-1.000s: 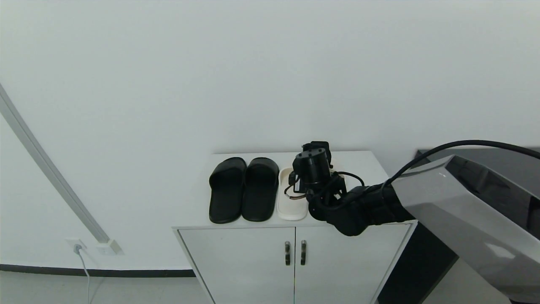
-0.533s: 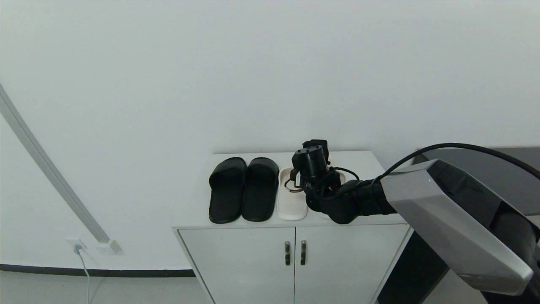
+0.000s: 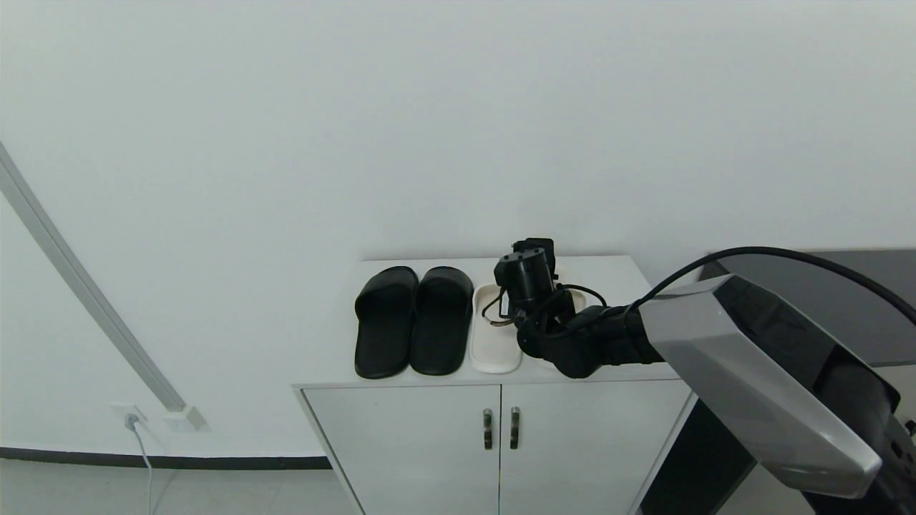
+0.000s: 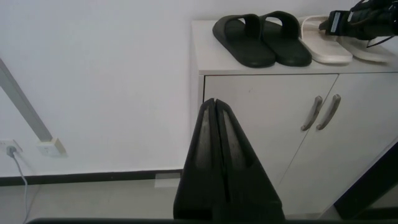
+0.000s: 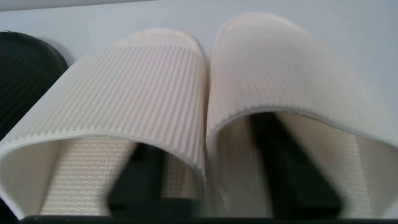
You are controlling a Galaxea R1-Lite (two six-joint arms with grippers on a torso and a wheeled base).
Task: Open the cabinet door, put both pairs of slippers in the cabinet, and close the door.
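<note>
The cream pair of slippers (image 5: 143, 87) lies side by side on the cabinet top (image 3: 615, 275), just beside the black pair (image 3: 411, 322) on the robot's left. The right claw (image 5: 214, 177) is spread open, with one dark finger (image 5: 289, 165) under each strap, so the two inner walls stand between its jaws and nothing is pinched yet

Risks, as I judge them:
- The cabinet doors (image 3: 401, 450) are shut, handles (image 3: 487, 428) untouched. Lifting the pair now leaves it nowhere to go until a door is swung open
- The claw squeezes two separate soft shoes at once. If it closes unevenly, one may slip free and drop off the front edge
- The nearer cream slipper almost touches the black pair, so a sideways drag on lifting could push the black ones out of line

The left claw (image 4: 215, 106) hangs low in front of the cabinet, fingers pressed together and holding nothing; it looks free to take a handle

Containers: the cabinet is closed, so its inside cannot be seen. Both pairs sit on top, so neither is stowed
</note>
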